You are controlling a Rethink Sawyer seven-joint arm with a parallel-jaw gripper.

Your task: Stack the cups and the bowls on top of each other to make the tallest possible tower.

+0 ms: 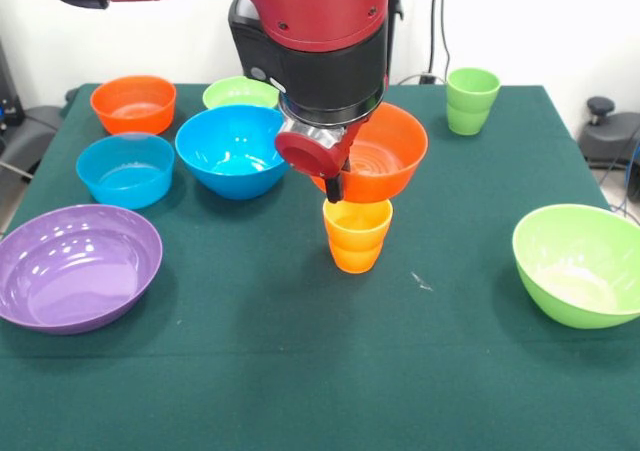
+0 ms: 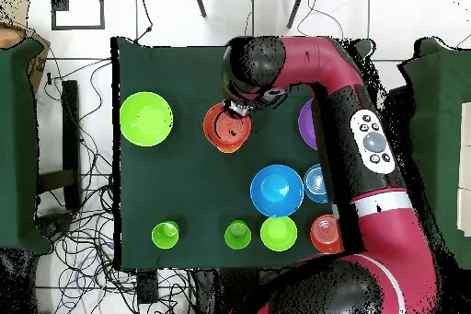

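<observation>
an orange bowl [image 1: 385,151] is held tilted above an orange cup [image 1: 357,233] mid-table, a two-piece tower to be begun there for clearance. the gripper [image 1: 334,186] pinches the bowl's rim, to hold it up. spare bowls ring the table [image 1: 300,371].

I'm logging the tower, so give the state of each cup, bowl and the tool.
orange cup: upright, mouth up
large orange bowl: mouth up, just above orange cup
tool: at that bowl's rim, gripping it
green cup: upright, unstacked
blue bowl: mouth up, unstacked
</observation>
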